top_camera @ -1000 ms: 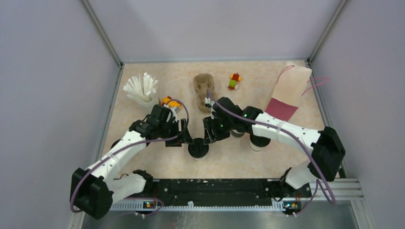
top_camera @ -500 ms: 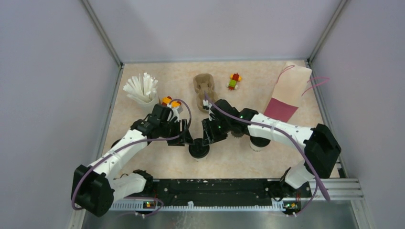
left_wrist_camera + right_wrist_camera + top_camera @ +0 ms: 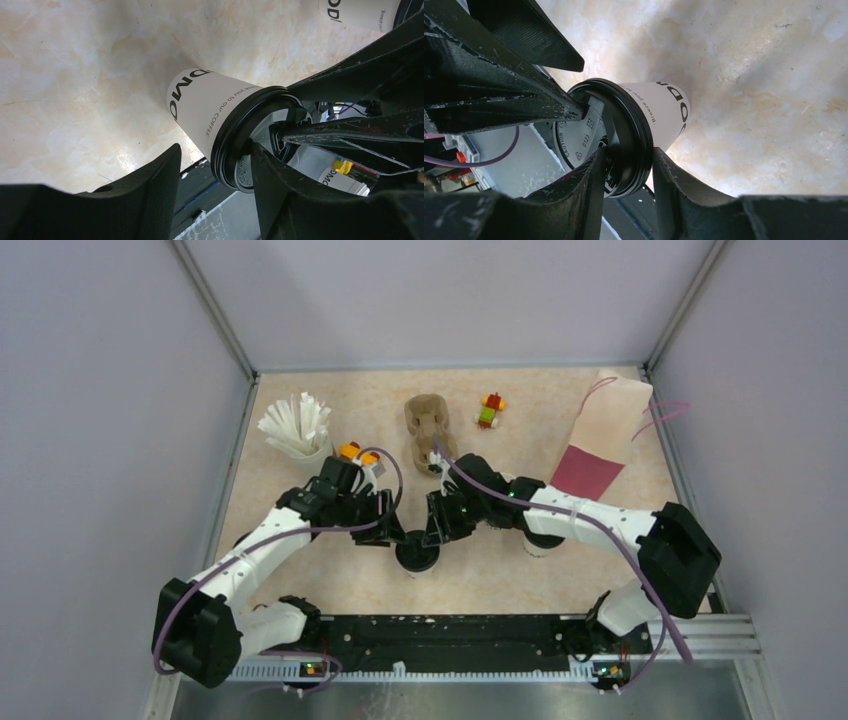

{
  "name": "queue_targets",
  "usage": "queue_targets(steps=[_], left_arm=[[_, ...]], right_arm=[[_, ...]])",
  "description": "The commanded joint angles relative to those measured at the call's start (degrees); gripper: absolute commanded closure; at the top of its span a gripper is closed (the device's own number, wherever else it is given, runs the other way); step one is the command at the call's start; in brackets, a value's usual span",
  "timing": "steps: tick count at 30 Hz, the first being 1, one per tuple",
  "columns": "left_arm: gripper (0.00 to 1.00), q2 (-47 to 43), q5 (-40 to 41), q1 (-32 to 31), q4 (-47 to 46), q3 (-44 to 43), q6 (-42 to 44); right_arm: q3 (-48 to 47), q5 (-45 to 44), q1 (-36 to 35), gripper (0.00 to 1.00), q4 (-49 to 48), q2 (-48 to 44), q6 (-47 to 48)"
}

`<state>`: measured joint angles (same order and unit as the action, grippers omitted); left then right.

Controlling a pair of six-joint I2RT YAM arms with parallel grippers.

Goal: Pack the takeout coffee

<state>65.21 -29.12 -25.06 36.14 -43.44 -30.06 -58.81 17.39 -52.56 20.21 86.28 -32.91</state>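
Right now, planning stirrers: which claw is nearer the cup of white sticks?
Left. Left claw sits near-right of the stick cup; right claw farther right, past the lidded cup.

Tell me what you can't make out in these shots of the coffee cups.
Second cup: top view, mostly under the right arm.
Dark object beside the left arm: top view, the arm covers most of it; unidentifiable.
Centre cup, its print: left wrist view, it wraps out of sight.
Centre cup's contents: every view, the black lid covers them.
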Motion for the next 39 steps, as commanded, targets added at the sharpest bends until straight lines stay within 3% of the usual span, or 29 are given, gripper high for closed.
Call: queue_targets(steps=[1,7,13,22,32,39], left_arm=[[0.42,1.83,2.12,-0.24,4.94,-0.55,1.81],[0.42,1.95,1.58,-0.25,6.71,-2.17,1.75],[0.43,1.94,-0.42,-0.25,5.39,-0.69,1.12],[0.43,1.81,-2.43,-0.25,3.48,-0.80,-0.52],[0.43,4.17,-2.59,-0.24,4.39,-2.64,0.94],[0.43,4.47,-2.95,-0.21,4.45,-2.57,1.15]], right_arm=[[1.66,-3.56,2.36,0.63,1.84,0.70,3.71],[-8.44,-2.79,2.89,0.51,7.87,-0.35,1.68],[-4.83,-0.20,2.91,0.46,5.77,-5.52,-5.10],[-2.65,3.60,2.28,0.49,7.52,-5.62,-6.81],[-1.64,3.26,0.32,0.44,7.33,-5.69,-8.49],[-1.30,4.05,-2.28,0.51,5.87,-3.35,-9.41]])
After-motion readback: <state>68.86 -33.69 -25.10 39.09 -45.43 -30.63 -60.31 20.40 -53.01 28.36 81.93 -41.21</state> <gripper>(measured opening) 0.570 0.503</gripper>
